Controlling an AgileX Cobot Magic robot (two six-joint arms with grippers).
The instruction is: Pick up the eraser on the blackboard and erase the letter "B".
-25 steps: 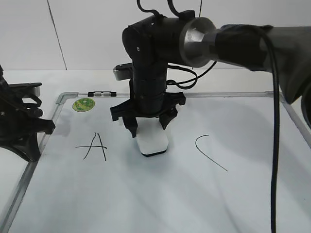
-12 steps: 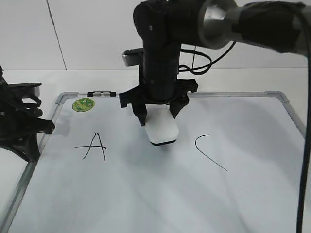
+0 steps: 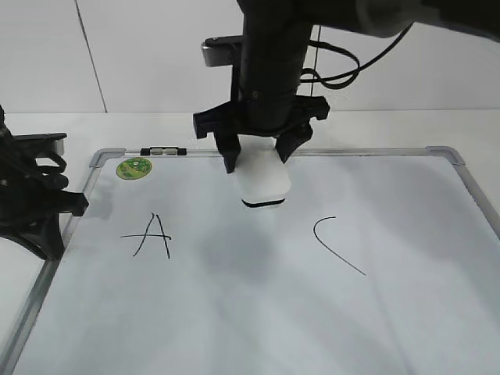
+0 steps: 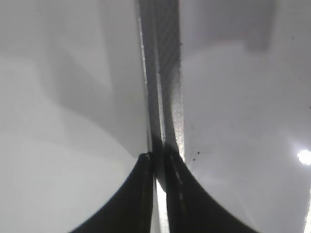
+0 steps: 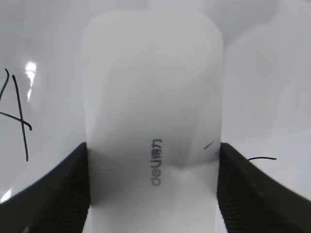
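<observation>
We see the white rounded-rectangular plastic eraser with its thin dark base (image 3: 263, 185) tilted, lifted clear of the large white dry-erase blackboard with a silver-grey metal frame (image 3: 234, 312). The eraser (image 5: 153, 116) bears small grey lettering. Between the drawn "A" and "C", we find no "B" stroke visible.

White eraser (image 3: 263, 183) with thin dark base and small grey printed word on its top, black right tool (image 3: 261, 153) with ribbed black fingers (image 5: 252, 189), white blackboard (image 3: 258, 312) with silver-grey frame, black marker letters, round green sticker (image 3: 134, 168), black left tool (image 4: 160, 194), white table (image 3: 133, 125)
</observation>
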